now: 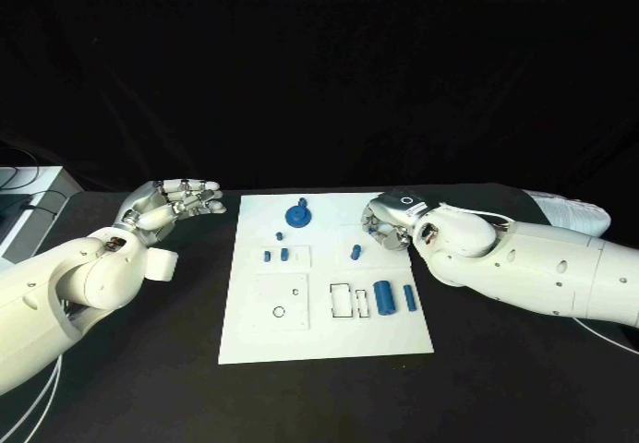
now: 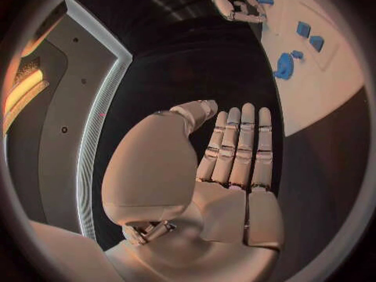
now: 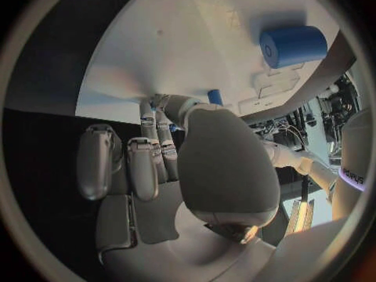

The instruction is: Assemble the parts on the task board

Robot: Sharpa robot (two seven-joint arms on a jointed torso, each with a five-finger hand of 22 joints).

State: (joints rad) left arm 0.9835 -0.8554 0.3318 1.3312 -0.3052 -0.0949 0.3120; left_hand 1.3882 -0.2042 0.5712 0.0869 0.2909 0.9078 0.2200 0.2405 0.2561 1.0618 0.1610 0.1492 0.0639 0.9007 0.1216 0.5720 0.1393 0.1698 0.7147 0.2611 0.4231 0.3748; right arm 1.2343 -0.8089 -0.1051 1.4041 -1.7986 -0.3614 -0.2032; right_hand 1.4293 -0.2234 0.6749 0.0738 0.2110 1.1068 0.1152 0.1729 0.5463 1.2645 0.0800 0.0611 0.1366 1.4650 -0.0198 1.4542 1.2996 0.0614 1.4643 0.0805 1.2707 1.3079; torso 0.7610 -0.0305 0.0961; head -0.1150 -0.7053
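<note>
The white task board (image 1: 326,318) lies mid-table. On it are a round blue part (image 1: 300,217), several small blue pieces (image 1: 276,255), a small blue peg (image 1: 355,251), a thick blue cylinder (image 1: 383,297) and a thinner one (image 1: 409,297). My left hand (image 1: 174,205) hovers left of the board's far corner, fingers stretched out (image 2: 235,150), holding nothing. My right hand (image 1: 389,221) is over the board's far right edge. Its thumb and fingertips (image 3: 160,109) reach down beside the small blue peg (image 3: 215,96). Whether they grip it is hidden.
Outlined slots (image 1: 349,300) and a small ring mark (image 1: 279,312) show on the board's near half. A grey-white box (image 1: 27,208) stands at the table's far left edge. Black table surrounds the board on all sides.
</note>
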